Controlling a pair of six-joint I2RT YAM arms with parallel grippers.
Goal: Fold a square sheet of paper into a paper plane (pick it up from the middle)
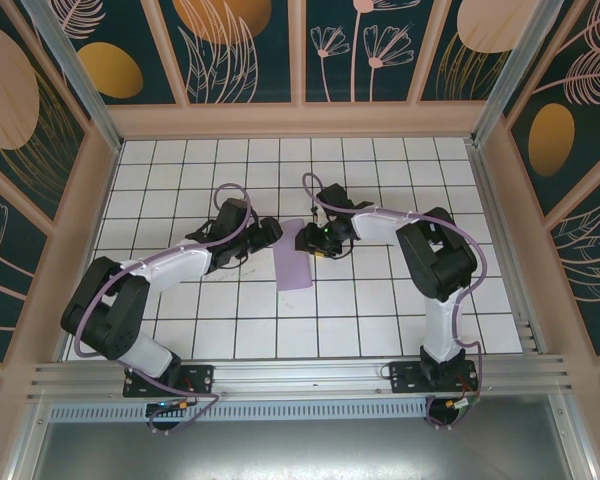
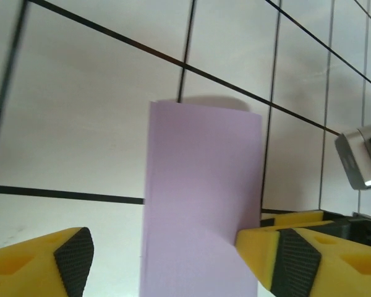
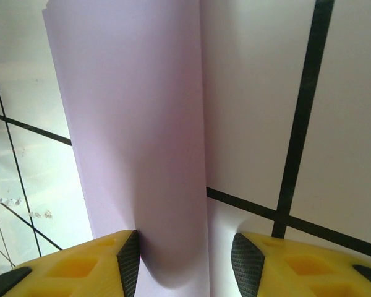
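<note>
In the top view the arm bases sit at the bottom edge, and both arms reach up to the middle of the frame. There the square sheet of paper (image 1: 293,267) lies on the white tiled table (image 1: 380,320) as a narrow upright strip, apparently folded once in half along its length. That centre fold looks like the only step done; the nose corners, the wing folds and the pointed dart shape are all left, so the task is early

The left gripper (image 1: 264,234) hangs just left of the strip's upper end, its yellow fingers (image 2: 43,263) spread wide. In the lower part of the left wrist view the paper passes between them, pinched by neither. The right gripper (image 1: 314,240) stands just right of the same end, its jaws apart around the paper's long edge. Its left pad (image 3: 128,260) touches the sheet and the other is clear of it, so nothing is clamped

Farther up run more tiles and the leaf-patterned walls (image 1: 240,50). The likely hindrance is the two grippers crowding each other over the strip's end
</note>
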